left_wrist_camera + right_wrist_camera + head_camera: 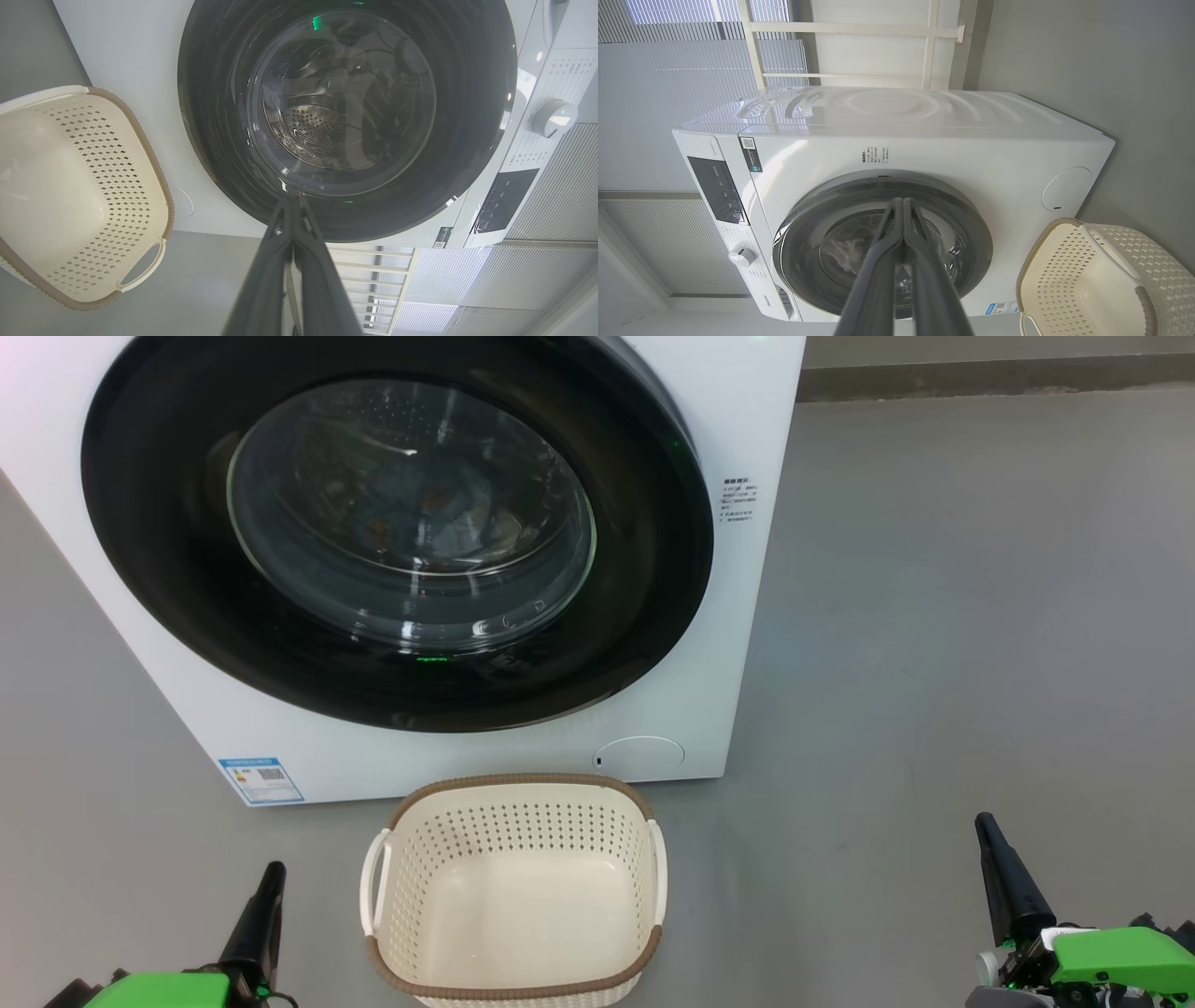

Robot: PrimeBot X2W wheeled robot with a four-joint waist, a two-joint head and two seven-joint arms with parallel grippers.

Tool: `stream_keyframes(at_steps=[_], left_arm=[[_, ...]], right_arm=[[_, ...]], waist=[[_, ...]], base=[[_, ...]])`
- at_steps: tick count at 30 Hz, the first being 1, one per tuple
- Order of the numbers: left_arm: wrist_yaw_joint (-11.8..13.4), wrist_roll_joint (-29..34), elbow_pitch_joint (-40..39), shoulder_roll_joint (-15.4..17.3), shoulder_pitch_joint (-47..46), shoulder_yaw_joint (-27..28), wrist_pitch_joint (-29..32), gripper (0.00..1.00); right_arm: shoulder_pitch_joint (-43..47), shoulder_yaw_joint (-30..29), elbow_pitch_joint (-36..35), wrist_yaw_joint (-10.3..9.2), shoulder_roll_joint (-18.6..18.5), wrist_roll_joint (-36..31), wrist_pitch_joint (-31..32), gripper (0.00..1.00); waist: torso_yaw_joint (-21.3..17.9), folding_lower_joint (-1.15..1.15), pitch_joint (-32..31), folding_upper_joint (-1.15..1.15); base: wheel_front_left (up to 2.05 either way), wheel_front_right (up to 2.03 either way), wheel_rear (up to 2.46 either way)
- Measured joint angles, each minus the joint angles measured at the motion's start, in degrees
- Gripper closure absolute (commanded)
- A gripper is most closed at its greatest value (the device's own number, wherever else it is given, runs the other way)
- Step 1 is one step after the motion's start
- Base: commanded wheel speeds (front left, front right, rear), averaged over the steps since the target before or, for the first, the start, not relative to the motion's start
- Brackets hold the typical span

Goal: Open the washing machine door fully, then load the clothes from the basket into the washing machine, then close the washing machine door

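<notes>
We found the washing machine door (392, 532) shut flat against the front of the washing machine (738, 644), its black ring flush all the way round. Through the glass bowl we could make out the clothes (439, 518) in the drum, in patches of light blue and orange-brown, though reflections blurred them. Just in front, on the grey floor (934, 616), the basket (523, 782) stood bare to its bottom. Both arms hung low and well back from the machine: the left gripper (274, 875) had its fingers pressed together on nothing, and so did the right gripper (988, 831). By our reckoning all three steps looked done, with nothing left to load. Whether the latch had truly caught, we couldn't tell.
</notes>
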Motion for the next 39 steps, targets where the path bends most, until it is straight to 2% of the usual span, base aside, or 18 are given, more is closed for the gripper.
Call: stream_keyframes(at_steps=[39], left_arm=[[0.0,0.03,0.05,-0.1,-0.03,0.7,0.49,1.0]], right_arm=[[0.01,-0.56,0.02,0.0,0.31,-0.03,0.49,1.0]], waist=[[0.0,0.0,0.0,0.0]], base=[[0.0,0.0,0.0]])
